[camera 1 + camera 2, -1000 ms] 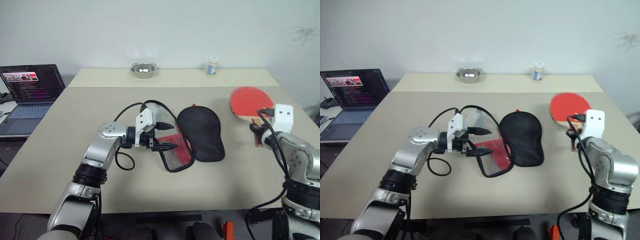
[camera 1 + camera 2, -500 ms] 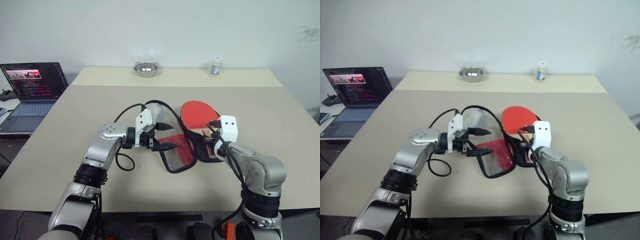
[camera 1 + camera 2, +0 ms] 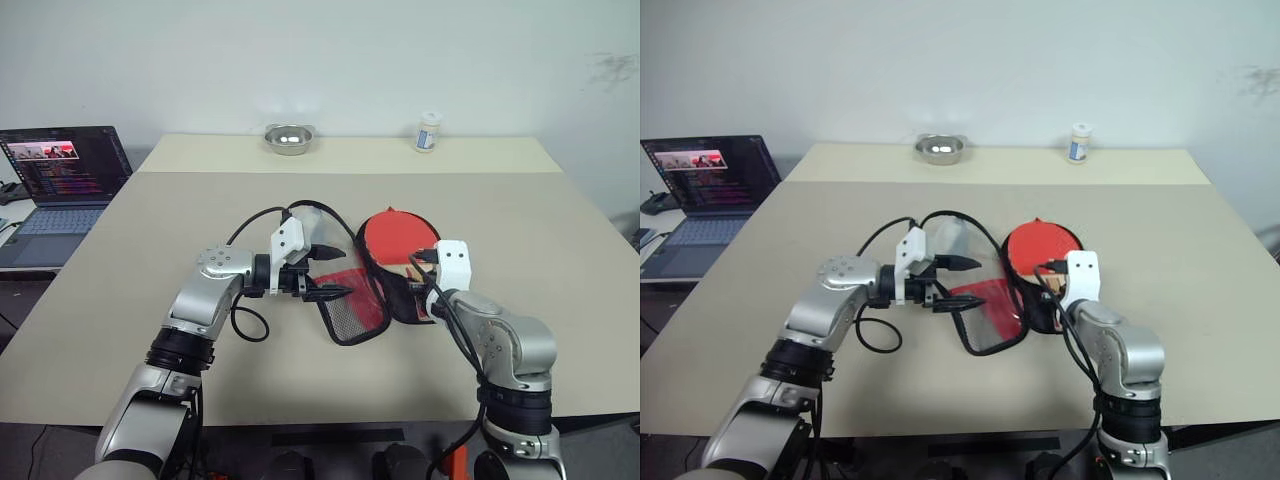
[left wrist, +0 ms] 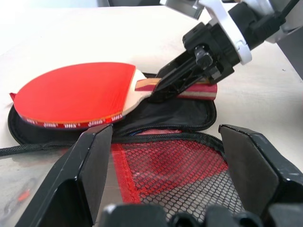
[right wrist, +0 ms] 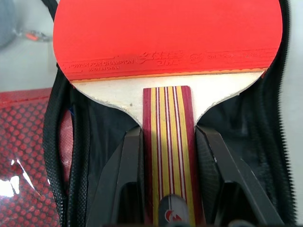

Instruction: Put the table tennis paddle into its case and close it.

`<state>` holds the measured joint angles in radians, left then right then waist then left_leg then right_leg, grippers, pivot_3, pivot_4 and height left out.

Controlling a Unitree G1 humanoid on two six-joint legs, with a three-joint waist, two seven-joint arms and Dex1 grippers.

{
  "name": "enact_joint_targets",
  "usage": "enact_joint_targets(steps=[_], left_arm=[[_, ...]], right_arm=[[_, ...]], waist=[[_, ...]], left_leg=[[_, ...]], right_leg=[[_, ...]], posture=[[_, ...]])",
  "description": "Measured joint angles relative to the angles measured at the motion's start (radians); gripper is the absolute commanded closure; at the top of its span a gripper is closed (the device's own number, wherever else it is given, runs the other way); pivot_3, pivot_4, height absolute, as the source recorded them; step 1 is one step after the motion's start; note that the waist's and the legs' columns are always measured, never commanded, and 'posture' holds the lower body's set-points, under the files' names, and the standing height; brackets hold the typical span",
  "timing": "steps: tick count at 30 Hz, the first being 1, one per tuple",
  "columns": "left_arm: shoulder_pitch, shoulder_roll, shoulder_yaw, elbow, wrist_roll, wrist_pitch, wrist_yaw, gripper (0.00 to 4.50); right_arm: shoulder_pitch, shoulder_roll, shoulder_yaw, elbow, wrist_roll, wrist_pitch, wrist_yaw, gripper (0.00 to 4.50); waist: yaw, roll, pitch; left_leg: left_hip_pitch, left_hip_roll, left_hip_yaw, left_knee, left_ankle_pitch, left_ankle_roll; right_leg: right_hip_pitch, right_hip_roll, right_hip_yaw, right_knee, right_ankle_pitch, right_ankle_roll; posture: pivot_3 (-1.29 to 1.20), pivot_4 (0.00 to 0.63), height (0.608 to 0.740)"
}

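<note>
Case (image 3: 400,280) lies unzipped mid-table with your paddle (image 4: 75,97) hovering flat over its black half, the red mesh flap (image 3: 352,305) folded out alongside. Your right gripper (image 5: 165,156) clamps the striped handle; your left gripper (image 3: 325,283) holds nothing, fingers spread wide by the flap.

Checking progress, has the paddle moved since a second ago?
Yes. The table tennis paddle, in the right gripper, moved left from the table's right side to over the case.

The left gripper (image 3: 338,272) points toward the robot's right, its black fingers spread wide. The right gripper (image 5: 166,156) points forward and down, fingers clamped.
</note>
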<state>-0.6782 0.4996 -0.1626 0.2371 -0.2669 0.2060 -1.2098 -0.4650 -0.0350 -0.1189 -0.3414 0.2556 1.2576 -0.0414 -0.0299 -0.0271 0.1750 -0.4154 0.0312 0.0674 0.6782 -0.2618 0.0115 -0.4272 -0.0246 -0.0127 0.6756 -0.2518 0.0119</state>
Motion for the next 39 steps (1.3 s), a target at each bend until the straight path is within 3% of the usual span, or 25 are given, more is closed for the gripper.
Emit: enact_joint_targets(steps=[9, 15, 21, 27, 34, 39], left_arm=[[0.015, 0.003, 0.000, -0.004, -0.001, 0.002, 0.003, 0.60], [0.040, 0.039, 0.064, -0.063, -0.049, 0.067, 0.022, 0.60], [0.202, 0.227, 0.211, -0.195, -0.157, 0.213, 0.001, 0.60], [0.255, 0.289, 0.208, -0.179, -0.115, 0.177, -0.003, 0.60], [0.243, 0.250, 0.176, -0.148, -0.076, 0.160, 0.030, 0.60], [0.177, 0.183, 0.119, -0.125, -0.061, 0.177, 0.050, 0.60]], right_arm=[[-0.017, 0.007, 0.006, 0.003, 0.001, -0.050, 0.020, 0.06], [-0.006, -0.094, 0.002, -0.143, 0.067, 0.002, 0.127, 0.02], [0.018, -0.413, -0.100, -0.287, 0.241, -0.036, 0.426, 0.02], [0.068, -0.606, -0.200, -0.320, 0.460, -0.080, 0.702, 0.02], [0.108, -0.806, -0.265, -0.331, 0.640, -0.082, 0.853, 0.02], [0.145, -0.899, -0.295, -0.327, 0.665, -0.119, 0.878, 0.02]], waist=[[0.000, 0.000, 0.000], [0.000, 0.000, 0.000], [-0.004, 0.000, 0.000], [0.007, -0.002, 0.001], [0.008, -0.003, 0.002], [0.016, -0.004, 0.002]], left_leg=[[0.000, 0.000, 0.000, 0.000, 0.000, 0.000], [0.000, 0.000, 0.000, 0.000, 0.000, 0.000], [0.001, 0.002, -0.001, -0.001, 0.000, 0.000], [0.002, 0.001, -0.004, 0.000, 0.000, 0.000], [0.002, 0.000, -0.003, 0.000, 0.000, 0.000], [0.001, -0.001, -0.003, 0.000, 0.000, 0.000]], right_leg=[[0.000, 0.000, 0.000, 0.000, 0.000, 0.000], [0.000, 0.000, 0.000, 0.000, 0.000, 0.000], [0.001, 0.000, -0.001, -0.002, -0.001, 0.000], [0.003, -0.002, -0.004, -0.002, -0.003, 0.004], [0.004, -0.006, -0.004, -0.004, -0.001, 0.000], [0.005, -0.006, -0.004, -0.003, -0.002, 0.002]], posture=[[0.00, 0.150, 0.740], [0.00, 0.150, 0.740], [0.00, 0.150, 0.740], [0.00, 0.150, 0.740], [0.00, 0.150, 0.740], [0.00, 0.150, 0.740]])
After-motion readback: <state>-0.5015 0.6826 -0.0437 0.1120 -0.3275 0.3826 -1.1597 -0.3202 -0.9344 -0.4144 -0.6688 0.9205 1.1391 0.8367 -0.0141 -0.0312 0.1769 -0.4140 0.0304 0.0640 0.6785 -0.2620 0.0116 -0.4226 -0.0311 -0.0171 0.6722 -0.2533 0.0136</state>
